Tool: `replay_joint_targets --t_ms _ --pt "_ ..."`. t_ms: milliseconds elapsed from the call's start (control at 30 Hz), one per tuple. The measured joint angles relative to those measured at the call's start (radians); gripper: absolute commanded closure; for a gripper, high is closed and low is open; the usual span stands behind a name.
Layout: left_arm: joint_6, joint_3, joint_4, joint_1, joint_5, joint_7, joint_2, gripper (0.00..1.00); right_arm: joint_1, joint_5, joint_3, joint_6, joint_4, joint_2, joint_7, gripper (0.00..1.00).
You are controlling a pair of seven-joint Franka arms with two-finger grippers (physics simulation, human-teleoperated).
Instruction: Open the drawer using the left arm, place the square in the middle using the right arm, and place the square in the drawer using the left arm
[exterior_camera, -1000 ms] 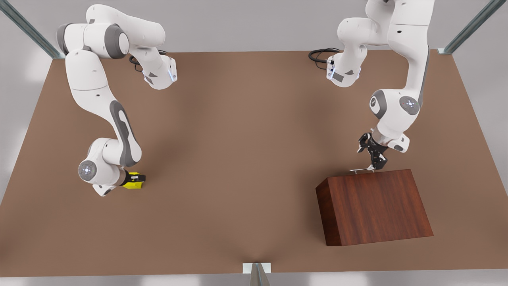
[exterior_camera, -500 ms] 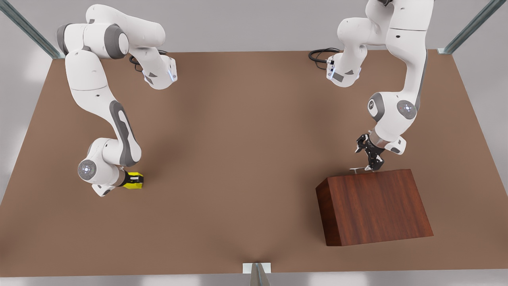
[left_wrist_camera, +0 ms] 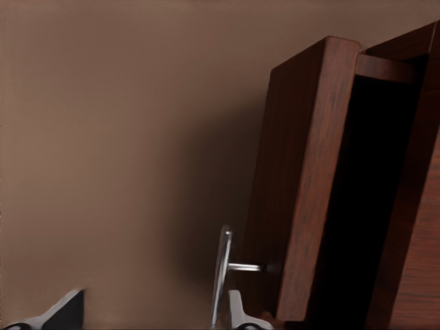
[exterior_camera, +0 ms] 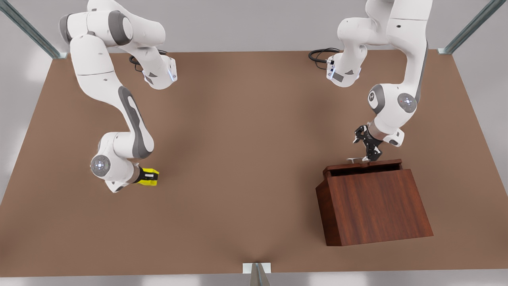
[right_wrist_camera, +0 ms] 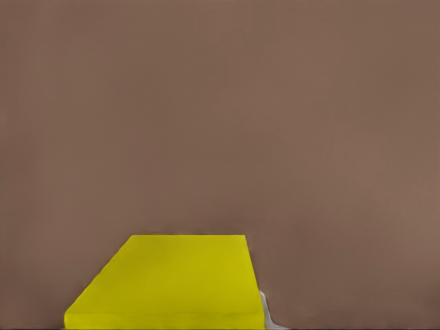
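Since a moment ago the drawer (exterior_camera: pixel 363 166) has slid out a little, and the cube (exterior_camera: pixel 150 176) has moved toward the middle. My left gripper (exterior_camera: pixel 369 155) is open, one finger hooked behind the handle (left_wrist_camera: pixel 223 275); I pull straight. My right gripper (exterior_camera: pixel 147 176) clamps the cube.

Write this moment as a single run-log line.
left gripper: open, one finger hooked behind handle, drawer slightly open | right gripper: shut on square, above table
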Motion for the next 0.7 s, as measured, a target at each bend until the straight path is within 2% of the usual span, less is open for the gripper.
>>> replay_joint_targets --t_ms 100,267,400,500,700 --pt "-0.002 0.000 -0.029 -0.001 -0.009 0.000 -0.022 0.00 0.186 0.010 0.000 0.002 0.022 -0.017 0.303 0.31" --pt "-0.008 0.000 -0.062 0.004 -0.016 0.000 -0.054 0.00 0.472 0.099 -0.001 0.060 0.108 0.050 0.716 0.31" --pt "-0.008 0.000 -0.077 -0.002 -0.030 -0.002 -0.066 0.00 0.651 0.095 -0.006 0.047 0.330 0.194 1.069 0.30" --pt "-0.007 0.000 -0.100 -0.004 -0.035 -0.015 -0.088 0.00 0.727 0.095 -0.006 0.058 0.444 0.277 1.257 0.30" --pt "-0.016 0.000 -0.136 -0.037 -0.039 -0.059 -0.129 0.00 0.744 0.075 -0.008 0.060 0.394 0.288 1.217 0.27"
